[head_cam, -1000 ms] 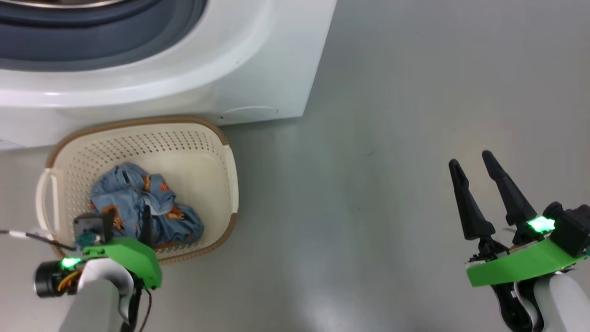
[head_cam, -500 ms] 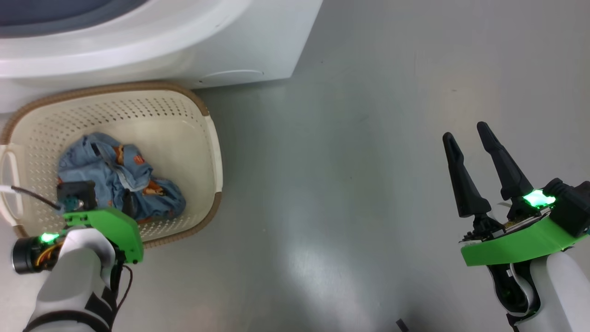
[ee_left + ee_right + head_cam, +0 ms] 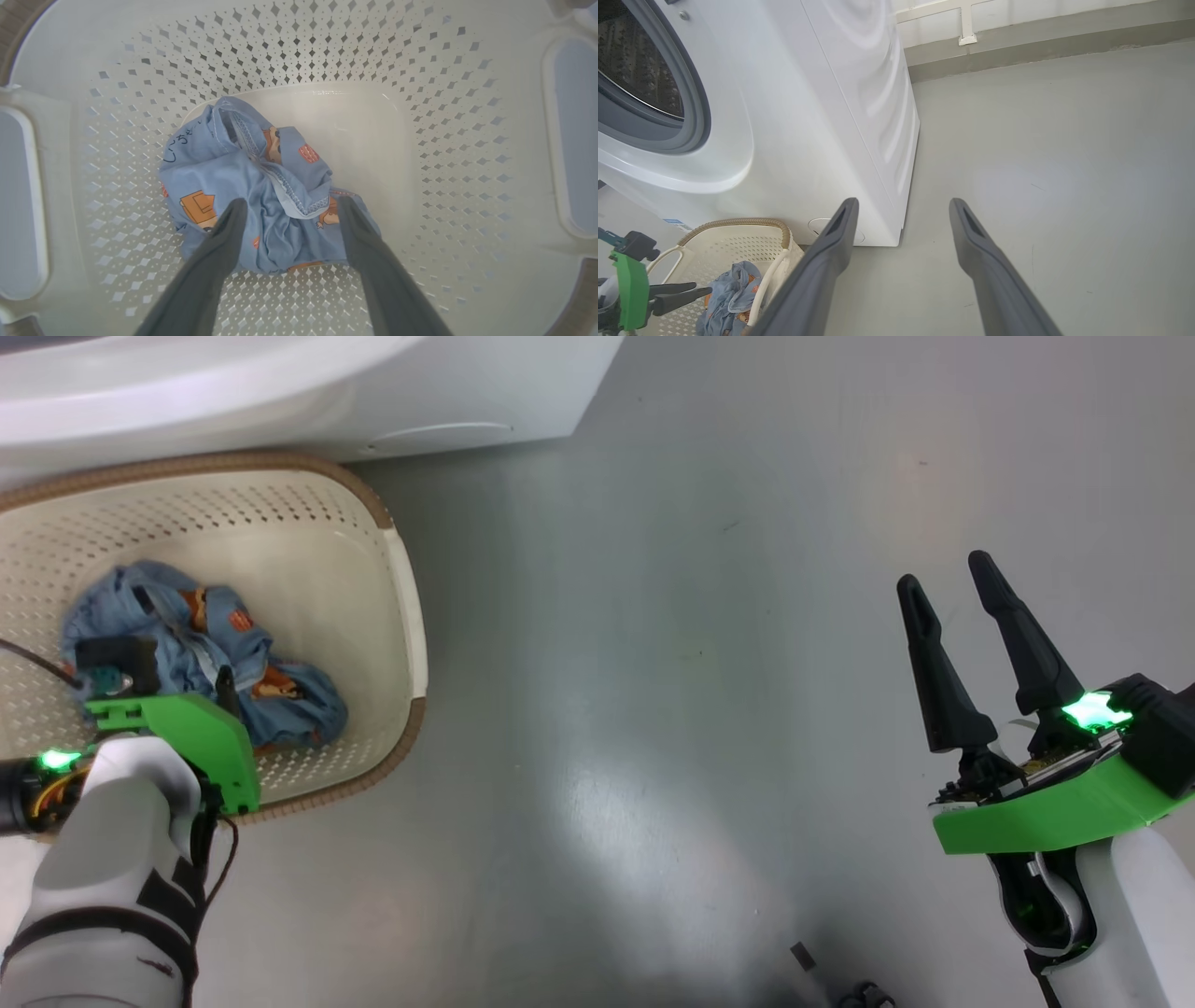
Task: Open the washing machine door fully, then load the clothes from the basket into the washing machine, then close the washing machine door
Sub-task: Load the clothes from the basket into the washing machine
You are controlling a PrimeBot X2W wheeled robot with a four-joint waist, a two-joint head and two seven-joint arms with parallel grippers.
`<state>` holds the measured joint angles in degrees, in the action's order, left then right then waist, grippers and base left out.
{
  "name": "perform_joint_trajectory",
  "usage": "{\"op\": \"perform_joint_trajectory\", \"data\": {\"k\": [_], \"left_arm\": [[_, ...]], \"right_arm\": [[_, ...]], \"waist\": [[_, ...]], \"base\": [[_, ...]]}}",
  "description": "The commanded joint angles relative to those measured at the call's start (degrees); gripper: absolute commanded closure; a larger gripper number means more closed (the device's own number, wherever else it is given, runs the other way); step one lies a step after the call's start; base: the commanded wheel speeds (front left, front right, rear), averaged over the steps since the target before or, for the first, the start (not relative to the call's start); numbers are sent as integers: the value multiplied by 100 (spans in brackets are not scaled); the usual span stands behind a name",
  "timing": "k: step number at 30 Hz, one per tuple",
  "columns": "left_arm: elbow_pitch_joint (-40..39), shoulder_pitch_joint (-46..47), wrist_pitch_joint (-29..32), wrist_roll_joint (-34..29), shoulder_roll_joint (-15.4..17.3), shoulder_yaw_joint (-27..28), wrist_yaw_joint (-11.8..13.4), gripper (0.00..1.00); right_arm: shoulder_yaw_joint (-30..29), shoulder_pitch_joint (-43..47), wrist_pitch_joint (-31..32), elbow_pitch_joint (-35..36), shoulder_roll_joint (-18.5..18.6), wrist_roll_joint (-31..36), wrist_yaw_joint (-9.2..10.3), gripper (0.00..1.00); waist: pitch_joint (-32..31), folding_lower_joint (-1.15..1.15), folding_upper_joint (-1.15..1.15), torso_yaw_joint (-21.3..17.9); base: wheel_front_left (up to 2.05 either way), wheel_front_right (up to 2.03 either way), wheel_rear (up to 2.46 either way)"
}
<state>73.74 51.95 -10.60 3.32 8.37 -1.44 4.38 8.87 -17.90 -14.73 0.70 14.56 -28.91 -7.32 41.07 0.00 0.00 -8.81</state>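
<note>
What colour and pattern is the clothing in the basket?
The clothes are blue with small orange cartoon prints, clearest in the left wrist view.

- The washing machine sits at the upper left of the head view, on the floor.
- The basket stands just below it, at the left edge.
- The clothes lie in the basket.
- The left gripper hangs over them.
- The right gripper is at the lower right, well apart.

Grey floor lies under the right claw; ahead of it, grey skirting and a white bracket.
</note>
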Motion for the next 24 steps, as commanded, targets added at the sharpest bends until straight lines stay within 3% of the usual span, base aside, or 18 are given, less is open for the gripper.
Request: {"op": "perform_joint_trajectory", "data": {"k": [1, 24], "left_arm": [[-21, -8, 20, 26, 271, 70, 51, 0], [19, 626, 779, 144, 429, -147, 14, 0]], "right_arm": [[138, 44, -27, 154, 61, -40, -17, 0], [78, -157, -27, 378, 65, -33, -17, 0]], "waist": [[97, 0, 0, -29], [800, 0, 0, -45]], "base": [[0, 0, 0], [0, 0, 0]]}}
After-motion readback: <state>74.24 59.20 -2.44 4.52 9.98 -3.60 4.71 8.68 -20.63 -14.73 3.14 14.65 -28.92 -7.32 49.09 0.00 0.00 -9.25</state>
